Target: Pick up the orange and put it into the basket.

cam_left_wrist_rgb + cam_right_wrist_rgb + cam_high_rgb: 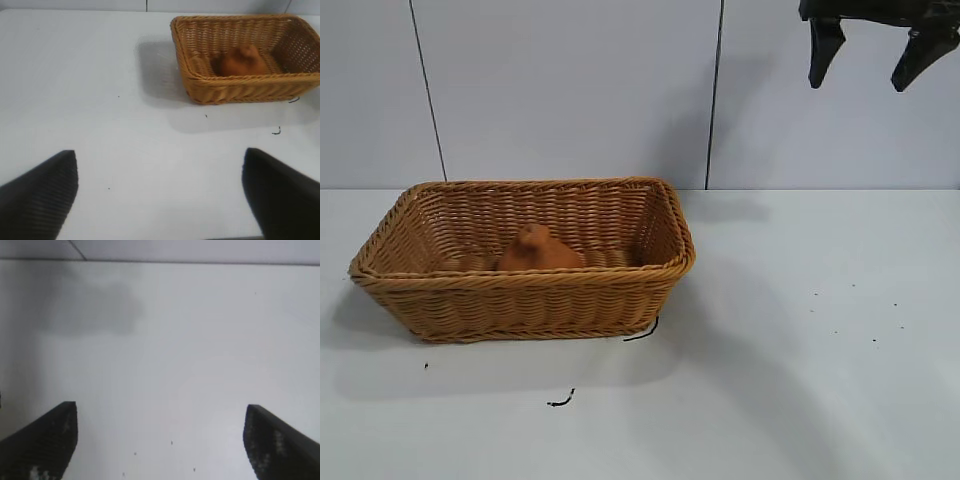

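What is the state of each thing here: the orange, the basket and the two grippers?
orange: lying inside the basket, not held by any gripper.
basket: upright on the table, open at the top, holding the orange.
left gripper: open, empty, above the bare table and away from the basket.
right gripper: open, empty, raised high to the right of the basket.
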